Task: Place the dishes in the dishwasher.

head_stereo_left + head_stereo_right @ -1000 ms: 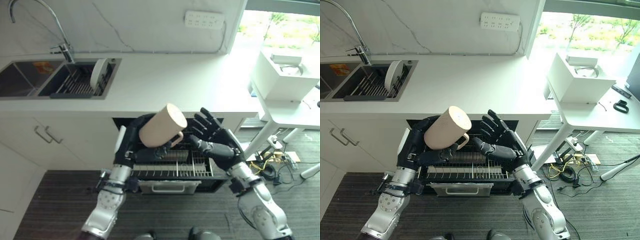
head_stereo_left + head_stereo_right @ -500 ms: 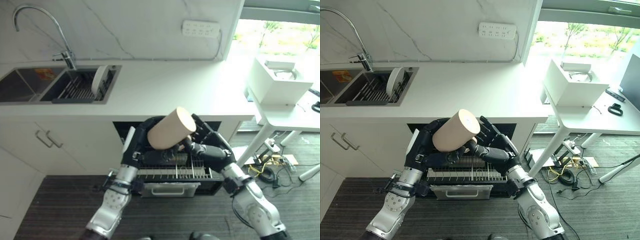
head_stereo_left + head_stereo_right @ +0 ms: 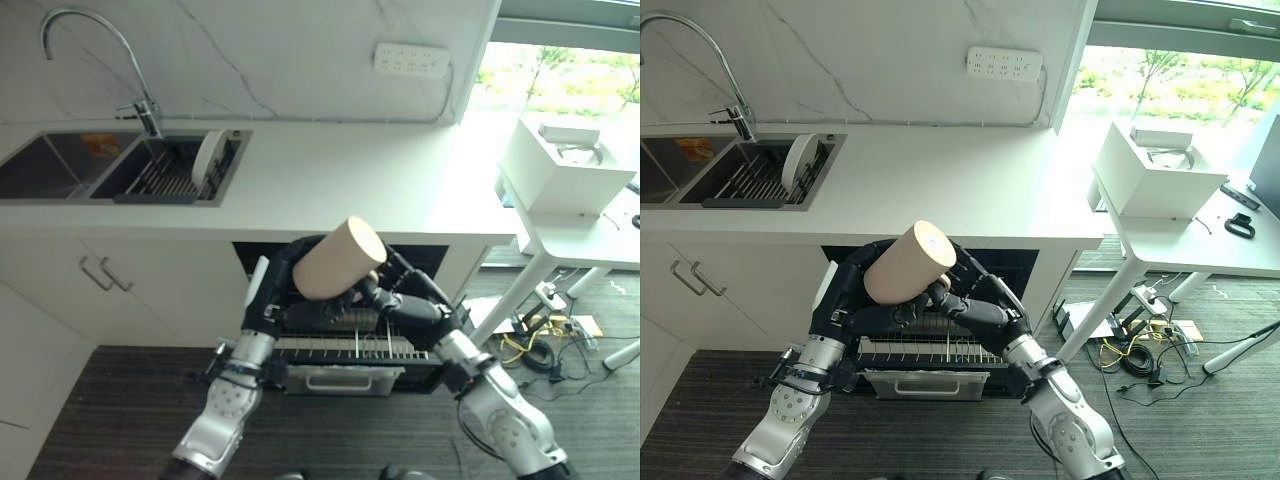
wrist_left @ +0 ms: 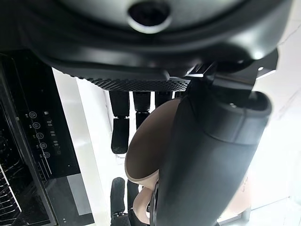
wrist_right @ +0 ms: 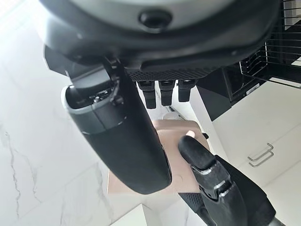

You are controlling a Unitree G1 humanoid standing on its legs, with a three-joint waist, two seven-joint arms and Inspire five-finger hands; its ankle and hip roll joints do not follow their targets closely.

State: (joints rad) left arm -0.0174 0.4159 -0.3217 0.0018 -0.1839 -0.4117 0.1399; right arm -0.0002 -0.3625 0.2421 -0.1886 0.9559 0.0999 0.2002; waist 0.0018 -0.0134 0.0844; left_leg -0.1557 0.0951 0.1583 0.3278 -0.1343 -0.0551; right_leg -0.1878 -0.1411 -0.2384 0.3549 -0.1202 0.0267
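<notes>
A tan mug [image 3: 338, 258] lies tilted on its side in the air, its flat bottom facing up and right. My left hand [image 3: 278, 292] is shut on it from the left, fingers under its body. My right hand [image 3: 408, 305] has come in from the right, fingers still open around the mug's handle side. The mug [image 4: 143, 153] shows past the thumb in the left wrist view. In the right wrist view the mug [image 5: 175, 153] sits between my right fingers and the left hand's fingers [image 5: 214, 186]. Below both hands the dishwasher's wire rack [image 3: 352, 345] is pulled out.
A white plate [image 3: 208, 152] stands in the drying rack in the sink [image 3: 60, 165], under the faucet [image 3: 95, 40]. The white countertop [image 3: 340, 170] runs above the dishwasher. A side table with a white box [image 3: 565, 165] stands to the right, with cables [image 3: 535, 340] on the floor.
My right hand has moved left from an open pose beside the mug and is still open. The left hand keeps its hold. The camera has shifted slightly.
</notes>
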